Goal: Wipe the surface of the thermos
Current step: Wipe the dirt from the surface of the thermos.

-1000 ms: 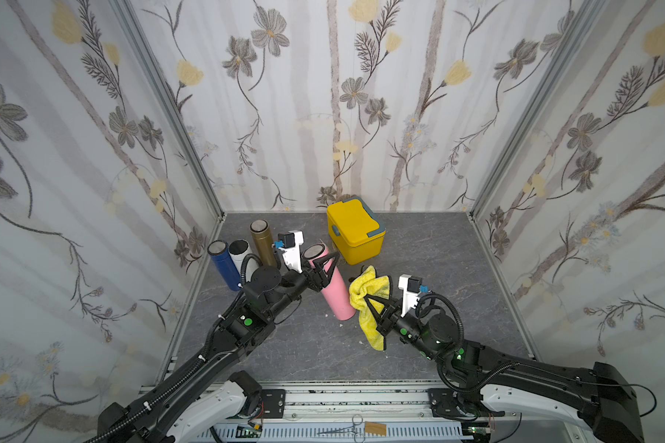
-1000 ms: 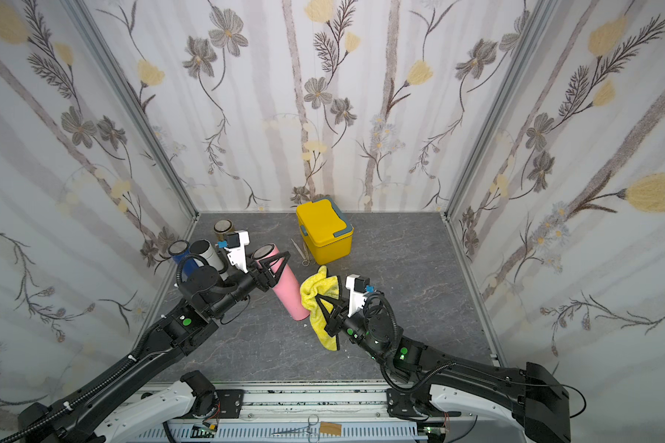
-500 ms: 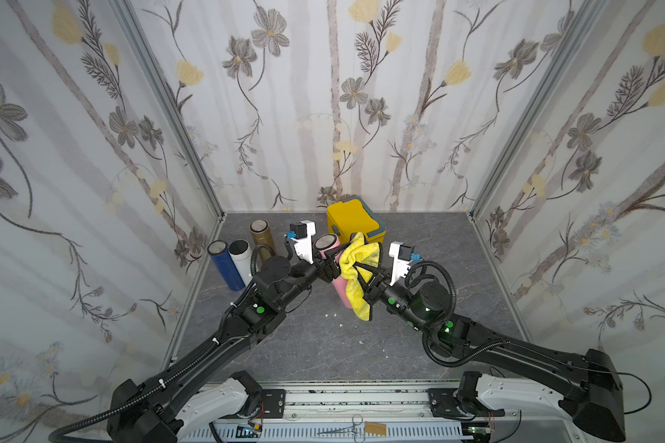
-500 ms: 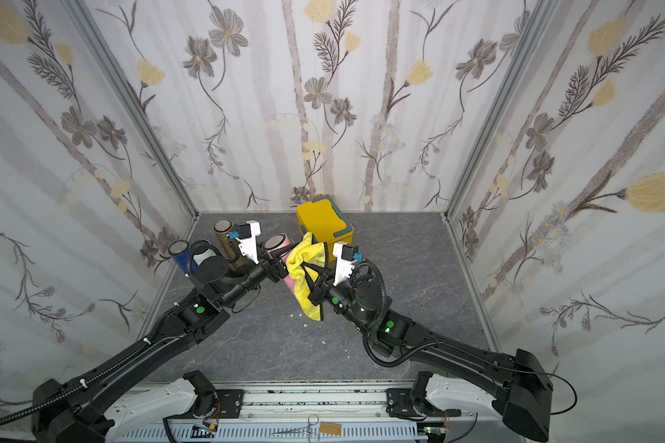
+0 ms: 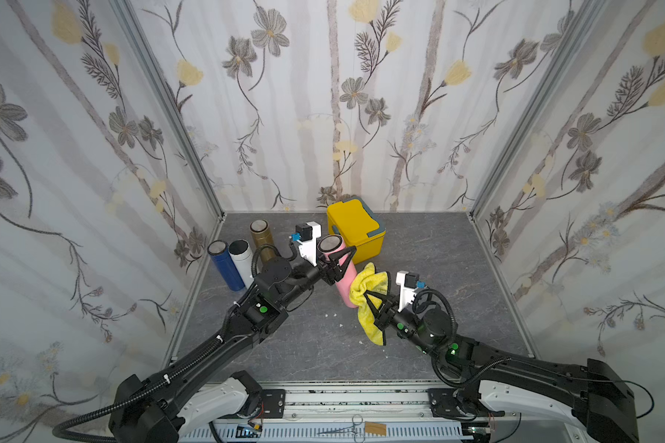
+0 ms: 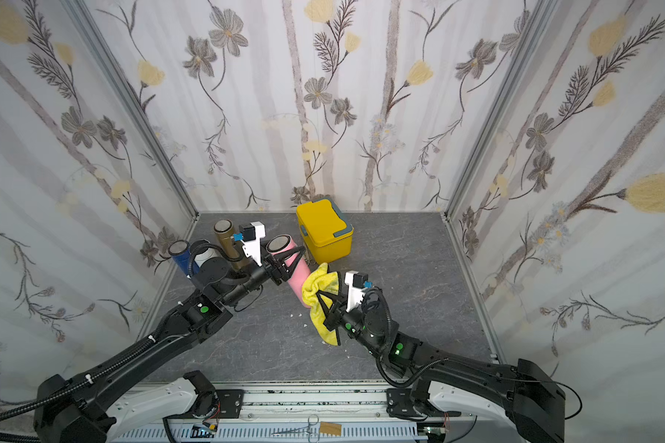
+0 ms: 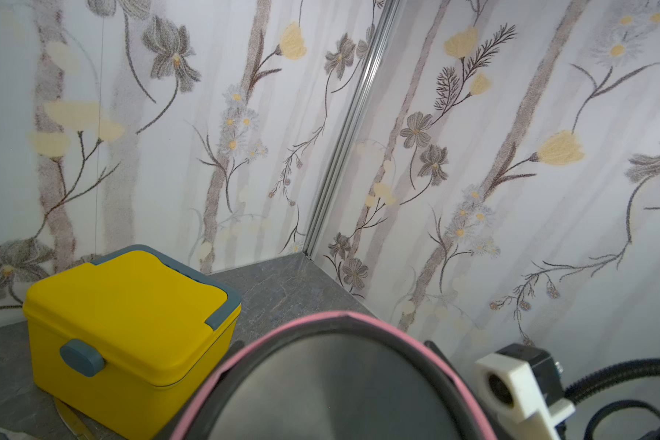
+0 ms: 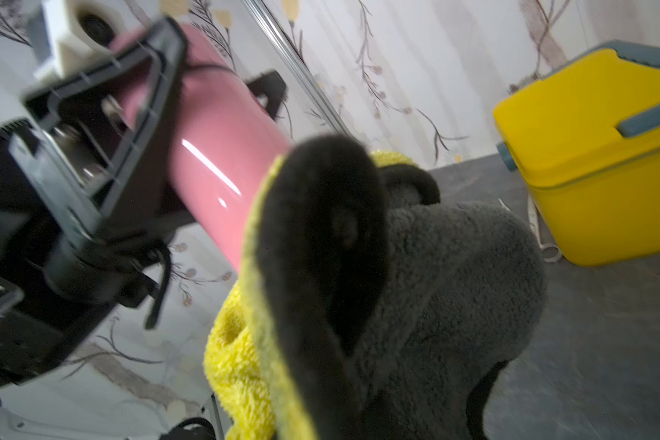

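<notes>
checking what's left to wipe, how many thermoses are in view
4. The pink thermos is tilted in the left gripper; the blue thermos, white thermos and bronze thermos stand together near the left wall. More could be hidden behind the arms.

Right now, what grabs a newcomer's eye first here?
Mid-table, the left gripper clamps a tilted pink thermos near its top while the right gripper holds a yellow cloth against its lower end. Behind them a bright yellow box sits by the back wall, and a blue thermos, a white thermos and a brown thermos stand in the back left corner.
</notes>
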You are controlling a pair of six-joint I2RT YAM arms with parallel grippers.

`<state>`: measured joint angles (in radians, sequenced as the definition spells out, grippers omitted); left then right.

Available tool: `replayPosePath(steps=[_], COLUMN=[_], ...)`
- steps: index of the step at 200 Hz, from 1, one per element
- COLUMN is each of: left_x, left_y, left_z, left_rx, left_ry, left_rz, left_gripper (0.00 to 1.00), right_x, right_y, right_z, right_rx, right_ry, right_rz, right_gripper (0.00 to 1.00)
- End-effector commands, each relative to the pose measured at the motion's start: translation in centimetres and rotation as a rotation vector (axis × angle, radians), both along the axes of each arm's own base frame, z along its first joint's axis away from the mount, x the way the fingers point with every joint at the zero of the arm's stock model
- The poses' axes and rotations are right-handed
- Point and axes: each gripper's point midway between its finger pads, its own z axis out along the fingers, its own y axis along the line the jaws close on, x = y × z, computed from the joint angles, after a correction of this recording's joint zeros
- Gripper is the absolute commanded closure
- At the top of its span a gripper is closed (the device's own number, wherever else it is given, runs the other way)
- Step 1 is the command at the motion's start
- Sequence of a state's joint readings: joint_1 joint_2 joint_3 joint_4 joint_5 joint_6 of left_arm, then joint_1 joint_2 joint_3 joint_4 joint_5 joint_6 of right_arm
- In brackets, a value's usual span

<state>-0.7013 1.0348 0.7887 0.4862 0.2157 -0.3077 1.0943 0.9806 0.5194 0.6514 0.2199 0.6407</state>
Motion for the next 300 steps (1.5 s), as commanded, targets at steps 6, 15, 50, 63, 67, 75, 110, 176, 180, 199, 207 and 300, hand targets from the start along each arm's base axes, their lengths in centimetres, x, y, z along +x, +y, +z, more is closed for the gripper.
replayPosePath(steps=[6, 15, 50, 63, 67, 75, 110, 176, 180, 199, 207, 300], left_x=[-1.4, -2.0, -3.8, -4.1, -4.2, -4.1, -3.9, -4.6, -4.7, -4.7, -4.8, -7.7], left_y=[1.0, 1.2, 1.8, 1.9, 1.8, 1.5, 0.4, 0.6, 0.7, 1.3, 1.4, 0.4], left_z=[2.2, 2.3, 2.8, 2.5, 2.4, 2.2, 1.9, 1.0, 1.0, 0.9, 0.7, 0.4], left_rx=[-0.06, -0.062, -0.071, -0.088, -0.088, -0.083, -0.064, -0.061, -0.064, -0.077, -0.066, -0.073], left_ry=[-0.136, -0.165, -0.22, -0.233, -0.236, -0.236, -0.235, -0.294, -0.298, -0.31, -0.322, -0.385], left_rz=[-0.001, -0.009, -0.041, -0.053, -0.06, -0.071, -0.108, -0.116, -0.115, -0.085, -0.081, -0.276], left_gripper=[1.0, 1.0, 1.0, 1.0, 1.0, 1.0, 1.0, 1.0, 1.0, 1.0, 1.0, 1.0], right_x=[0.8, 0.9, 0.1, -0.1, -0.1, -0.2, -0.3, -1.1, -1.1, -1.2, -1.2, -1.4], right_y=[2.1, 2.7, 1.8, 1.8, 1.9, 2.3, 3.5, 3.4, 3.3, 3.1, 2.9, 2.9], right_z=[3.2, 2.8, -4.6, -6.6, -6.8, -6.7, -1.0, -4.3, -5.1, -6.9, -6.6, -3.2], right_rx=[-0.014, -0.006, 0.012, -0.015, -0.023, -0.029, 0.045, 0.067, 0.06, 0.028, 0.024, 0.06], right_ry=[-0.052, -0.044, 0.02, 0.043, 0.046, 0.049, -0.012, 0.078, 0.094, 0.116, 0.112, 0.061], right_rz=[0.008, 0.013, 0.002, 0.0, 0.0, 0.003, 0.034, 0.074, 0.072, 0.058, 0.051, 0.05], right_gripper=[1.0, 1.0, 1.0, 1.0, 1.0, 1.0, 1.0, 1.0, 1.0, 1.0, 1.0, 1.0])
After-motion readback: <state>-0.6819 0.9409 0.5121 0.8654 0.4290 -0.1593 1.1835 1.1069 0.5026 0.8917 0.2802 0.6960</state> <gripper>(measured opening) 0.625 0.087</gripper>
